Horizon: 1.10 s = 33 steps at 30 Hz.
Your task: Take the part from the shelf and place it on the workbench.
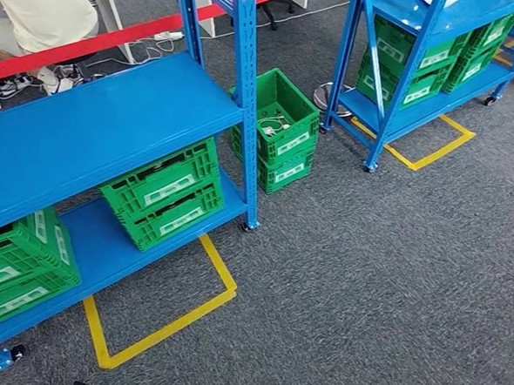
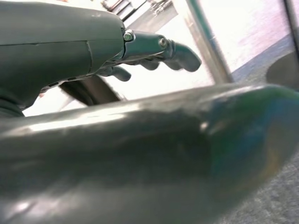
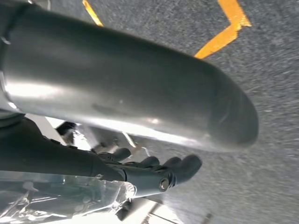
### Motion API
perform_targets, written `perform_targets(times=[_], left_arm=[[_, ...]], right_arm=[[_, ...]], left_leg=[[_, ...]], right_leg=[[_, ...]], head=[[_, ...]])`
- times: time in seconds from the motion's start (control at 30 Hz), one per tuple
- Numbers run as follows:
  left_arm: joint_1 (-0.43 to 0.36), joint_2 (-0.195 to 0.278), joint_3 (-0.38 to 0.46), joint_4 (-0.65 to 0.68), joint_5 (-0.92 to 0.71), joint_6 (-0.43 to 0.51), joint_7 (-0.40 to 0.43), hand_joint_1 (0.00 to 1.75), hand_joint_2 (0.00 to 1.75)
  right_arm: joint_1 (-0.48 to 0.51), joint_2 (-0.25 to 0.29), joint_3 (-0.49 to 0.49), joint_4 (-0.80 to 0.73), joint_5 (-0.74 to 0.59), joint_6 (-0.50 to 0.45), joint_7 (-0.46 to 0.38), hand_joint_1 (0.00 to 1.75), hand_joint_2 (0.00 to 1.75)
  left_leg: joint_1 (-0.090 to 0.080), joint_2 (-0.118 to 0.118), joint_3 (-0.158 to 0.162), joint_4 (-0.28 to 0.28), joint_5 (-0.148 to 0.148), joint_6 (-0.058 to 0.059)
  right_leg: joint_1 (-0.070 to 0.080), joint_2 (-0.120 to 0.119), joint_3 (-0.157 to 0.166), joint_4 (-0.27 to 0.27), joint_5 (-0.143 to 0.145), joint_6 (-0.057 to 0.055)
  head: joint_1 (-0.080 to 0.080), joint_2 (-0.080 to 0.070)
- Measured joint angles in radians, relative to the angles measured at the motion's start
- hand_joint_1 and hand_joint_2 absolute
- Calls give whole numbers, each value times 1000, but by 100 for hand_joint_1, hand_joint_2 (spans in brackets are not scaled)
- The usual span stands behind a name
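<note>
The near blue shelf (image 1: 114,114) has a bare upper board; green crates (image 1: 169,191) stand on its lower board. My left hand (image 2: 88,51) hangs with its fingers (image 2: 176,53) stretched out, thumb apart, holding nothing. My right hand (image 3: 70,163) also has straight fingers (image 3: 180,168) and a thumb (image 3: 123,88) held well apart, with carpet and some clutter seen between them. A crumpled clear plastic bag (image 3: 53,200) lies beside the right hand's palm and wrist; its contents and whether the hand touches it cannot be made out.
A second blue shelf (image 1: 404,105) with green crates stands at the back right. A green crate (image 1: 281,128) with cables sits on another green crate between the shelves. Yellow tape (image 1: 167,327) marks the floor. A red barrier strip (image 1: 119,36) and a seated person (image 1: 41,5) are behind the near shelf.
</note>
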Motion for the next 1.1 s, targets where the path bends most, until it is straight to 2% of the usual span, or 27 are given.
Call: perform_targets(times=[0.03,0.07,0.1,0.13,0.17,0.2,0.27,0.3,0.33,0.4,0.43,0.5,0.53,0.57,0.6,0.63,0.67,0.7,0.77,0.83,0.87,0.9,0.93,1.0,1.03,1.07,1.1], left_arm=[[-2,0,0,0,0,0,0,0,0],[-3,0,0,1,0,0,0,0,0],[-3,-1,0,1,0,0,0,0,0],[-3,-1,0,2,0,0,0,0,0],[-2,-1,1,3,0,0,1,0,0],[-1,0,1,3,0,0,2,0,0],[-4,2,2,3,0,0,3,0,0],[-6,2,2,3,0,0,4,0,0],[-8,2,2,3,0,0,4,0,0],[-6,2,3,3,0,0,4,0,0],[-3,2,3,4,0,0,5,0,0],[-3,4,5,4,0,0,6,0,0],[-4,4,5,4,0,0,6,0,0],[-5,5,5,4,0,0,6,0,0],[-5,4,5,4,0,0,6,0,0],[-5,4,5,4,0,0,6,0,0],[-4,4,5,4,0,0,6,0,0],[-3,4,6,4,0,0,6,0,0],[-4,4,6,4,0,0,6,0,0],[-5,5,6,4,0,0,6,0,0],[-4,5,6,4,0,0,6,0,0],[-3,5,6,4,0,0,6,0,0],[-1,6,6,4,0,0,6,0,0],[-1,7,6,4,0,0,4,0,0],[-3,6,6,5,0,0,4,0,0],[-5,5,6,5,0,0,2,0,0],[-7,4,6,5,0,0,1,0,0]], right_arm=[[2,0,0,0,0,0,0,0,0],[3,0,0,0,0,0,0,0,0],[4,0,0,0,0,0,0,0,0],[4,0,0,0,0,0,0,0,0],[3,0,0,0,0,0,0,0,0],[1,0,0,0,0,0,0,0,0],[0,0,0,0,0,0,-1,0,0],[0,0,0,0,0,0,-2,0,0],[0,0,0,0,0,0,-2,0,0],[-3,0,1,0,0,0,-3,0,0],[-5,0,1,0,1,0,-3,0,0],[-6,0,2,0,1,-1,-3,0,0],[-5,0,2,0,1,-1,-3,0,0],[-4,0,2,1,0,-1,-3,0,0],[-2,0,2,1,0,-1,-3,0,0],[0,0,2,1,0,-1,-3,0,0],[0,0,2,2,0,-1,-3,0,0],[1,0,2,2,0,-1,-3,0,0],[1,0,2,3,0,0,-2,0,0],[0,0,2,4,0,0,-2,0,0],[-1,0,2,5,0,0,-3,0,0],[-1,0,2,6,0,0,-2,0,0],[-2,-1,2,6,0,-1,-2,0,0],[-1,-1,1,6,0,-1,-1,0,0],[0,-1,2,6,0,-1,-1,0,0],[1,-1,2,6,0,-1,-1,0,0],[3,-1,2,6,0,-1,-1,0,0]], left_leg=[[-2,24,-30,66,-37,-2],[-1,35,-62,138,-71,-4],[-1,39,-84,192,-90,-5],[-1,41,-91,214,-91,-6],[-1,43,-77,194,-72,-5],[-2,53,-44,137,-40,-2],[-8,100,33,-2,14,8],[-11,119,56,-48,25,13],[-13,128,65,-70,25,17],[-13,110,62,-78,25,27],[-10,100,62,-80,27,32],[-4,78,62,-84,32,43],[-3,68,61,-84,34,46],[-3,55,59,-84,35,48],[-3,41,57,-84,36,49],[-2,27,57,-83,36,49],[-2,13,57,-83,37,48],[0,-2,58,-82,38,46],[1,-28,56,-79,39,37],[1,-51,47,-76,43,22],[2,-62,42,-76,47,14],[4,-73,38,-79,51,7],[5,-70,35,-77,51,1],[2,-25,10,-28,19,-7],[0,7,-16,28,-13,-9],[-1,27,-49,98,-49,-11],[-1,36,-80,166,-78,-13]], right_leg=[[2,-14,-1,0,0,-3],[4,-30,-3,0,0,-6],[5,-46,-4,0,0,-6],[6,-60,-4,0,-1,-7],[7,-73,-4,0,-1,-7],[7,-85,-2,0,-2,-6],[11,-107,1,3,-6,-1],[15,-117,1,4,-8,3],[18,-128,1,5,-10,8],[21,-148,5,3,-13,17],[20,-140,5,7,-18,23],[16,-91,-20,67,-59,34],[14,-60,-49,130,-92,38],[13,-41,-83,203,-124,40],[12,-34,-113,262,-144,42],[12,-32,-130,291,-144,42],[11,-30,-128,279,-124,43],[9,-24,-107,229,-89,43],[-1,23,-46,89,-26,45],[-7,66,-13,19,-10,38],[-6,68,-11,16,-13,31],[-4,56,-10,17,-10,21],[-4,44,-10,17,-8,14],[-4,16,-10,14,-3,0],[-3,1,-11,13,-3,-5],[-1,-15,-12,13,-4,-9],[2,-32,-13,13,-4,-11]], head=[[-4,0],[-6,0],[-6,0],[-6,0],[-6,0],[-6,0],[-7,0],[-7,0],[-6,0],[-4,0],[-3,0],[2,0],[6,0],[8,0],[9,0],[10,0],[10,0],[10,0],[10,0],[10,0],[9,0],[9,0],[9,0],[1,0],[-4,0],[-8,0],[-9,0]])
